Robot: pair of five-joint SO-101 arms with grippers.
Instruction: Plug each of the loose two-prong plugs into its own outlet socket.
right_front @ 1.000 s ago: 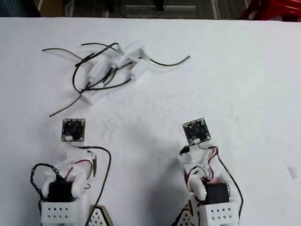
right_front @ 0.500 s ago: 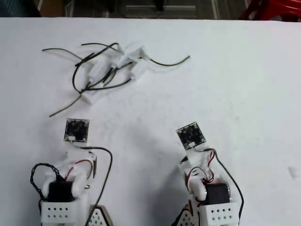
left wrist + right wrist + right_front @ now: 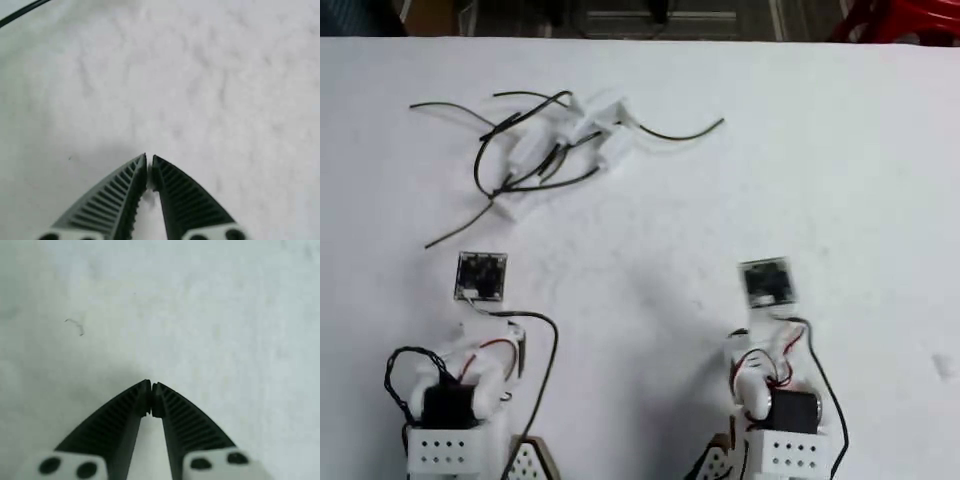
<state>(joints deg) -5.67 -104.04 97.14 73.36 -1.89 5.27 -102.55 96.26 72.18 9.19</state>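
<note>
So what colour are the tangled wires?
Black wires, running from white plugs; clearest in the high view.

Surface notes: matt finishes wherever I look.
The table [image 3: 860,150] wears a white, matt covering with a faint mottled, felt-like grain; I can't tell cloth from paper. On the left gripper [image 3: 149,165] and right gripper [image 3: 150,396] I see black matt plastic, ribbed along the inner faces. The housings [image 3: 445,450] are dull white plastic. The plugs [image 3: 535,148] look like smooth white plastic, and their cords [image 3: 680,133] have a thin, dark, rubbery-looking sheath. The boards [image 3: 480,275] are dark and flat.
</note>
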